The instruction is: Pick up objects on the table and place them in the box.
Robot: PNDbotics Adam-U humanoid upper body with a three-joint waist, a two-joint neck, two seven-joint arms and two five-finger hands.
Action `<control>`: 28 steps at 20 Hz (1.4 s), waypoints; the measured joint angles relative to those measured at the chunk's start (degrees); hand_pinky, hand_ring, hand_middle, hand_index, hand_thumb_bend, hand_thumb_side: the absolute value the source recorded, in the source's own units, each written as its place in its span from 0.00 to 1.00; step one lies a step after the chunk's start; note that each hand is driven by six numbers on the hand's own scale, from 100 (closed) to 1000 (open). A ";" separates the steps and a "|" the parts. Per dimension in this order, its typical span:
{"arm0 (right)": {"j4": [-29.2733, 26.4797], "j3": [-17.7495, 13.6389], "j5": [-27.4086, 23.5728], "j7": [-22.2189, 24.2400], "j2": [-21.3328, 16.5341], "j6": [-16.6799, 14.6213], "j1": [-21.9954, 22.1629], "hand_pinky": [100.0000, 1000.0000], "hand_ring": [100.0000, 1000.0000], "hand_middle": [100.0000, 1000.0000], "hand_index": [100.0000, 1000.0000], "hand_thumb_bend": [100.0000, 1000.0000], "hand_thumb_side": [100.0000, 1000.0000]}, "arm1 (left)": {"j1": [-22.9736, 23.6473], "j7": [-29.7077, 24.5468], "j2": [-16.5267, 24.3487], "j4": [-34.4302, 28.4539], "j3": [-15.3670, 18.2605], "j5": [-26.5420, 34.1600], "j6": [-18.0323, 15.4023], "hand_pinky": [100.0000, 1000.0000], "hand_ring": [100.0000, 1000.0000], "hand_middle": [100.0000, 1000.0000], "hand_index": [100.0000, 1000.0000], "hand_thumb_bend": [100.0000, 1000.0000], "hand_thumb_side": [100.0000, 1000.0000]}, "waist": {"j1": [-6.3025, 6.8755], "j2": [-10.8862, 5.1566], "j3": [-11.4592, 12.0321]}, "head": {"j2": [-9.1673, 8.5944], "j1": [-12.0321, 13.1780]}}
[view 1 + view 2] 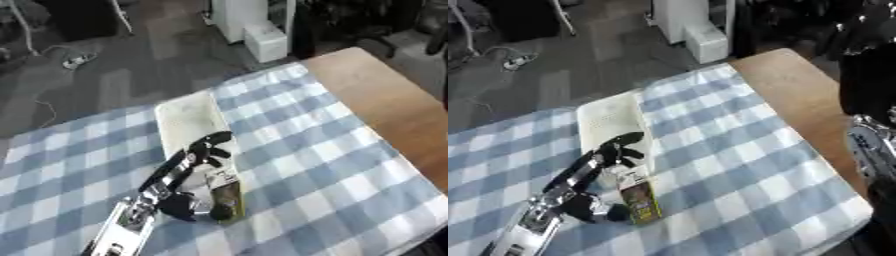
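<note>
A shallow white box [188, 120] lies on the checked cloth in the middle of the table. My left hand [206, 148] reaches in from the lower left and hovers over the box's near end, its fingers relaxed and spread, holding nothing that I can see. A dark and yellow printed carton with a white end lies on the cloth just right of my left forearm, at the box's near right corner. The black rounded part beside the carton is my left hand's own thumb. Only my right arm [871, 145] shows, at the right edge of the right eye view.
The blue and white checked cloth [324, 165] covers most of the table. A bare wooden strip [385, 100] runs along the right side. Beyond the far edge are dark floor, a white cabinet [262, 35] and cables.
</note>
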 measured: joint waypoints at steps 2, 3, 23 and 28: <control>0.00 -0.10 -0.27 0.01 0.00 0.11 -0.05 0.41 0.37 0.39 0.56 0.00 1.00 | 0.00 -0.02 -0.27 0.11 -0.01 -0.03 -0.02 0.67 0.79 0.95 0.97 0.84 0.63 | 0.04 0.00 -0.11 | 0.00 0.13; 0.00 -0.20 -0.32 0.05 0.00 0.18 -0.16 0.40 0.37 0.39 0.56 0.00 1.00 | 0.00 -0.03 -0.47 0.12 -0.03 -0.05 -0.02 0.67 0.79 0.95 0.97 0.84 0.62 | 0.06 0.00 -0.21 | 0.00 0.16; 0.00 -0.64 -1.82 0.16 -0.04 0.84 -0.77 0.40 0.37 0.39 0.56 0.00 1.00 | 0.00 0.76 -1.44 0.11 -0.04 -4.39 1.21 0.61 0.74 0.92 0.95 0.74 0.52 | 0.27 -0.01 -0.72 | -0.46 0.30; 0.00 -0.64 -1.87 0.18 -0.06 0.87 -0.95 0.40 0.37 0.39 0.56 0.00 1.00 | 0.00 0.76 -1.48 0.66 -0.03 -5.06 1.24 0.57 0.71 0.89 0.94 0.72 0.51 | 0.27 -0.01 -0.82 | -0.49 0.30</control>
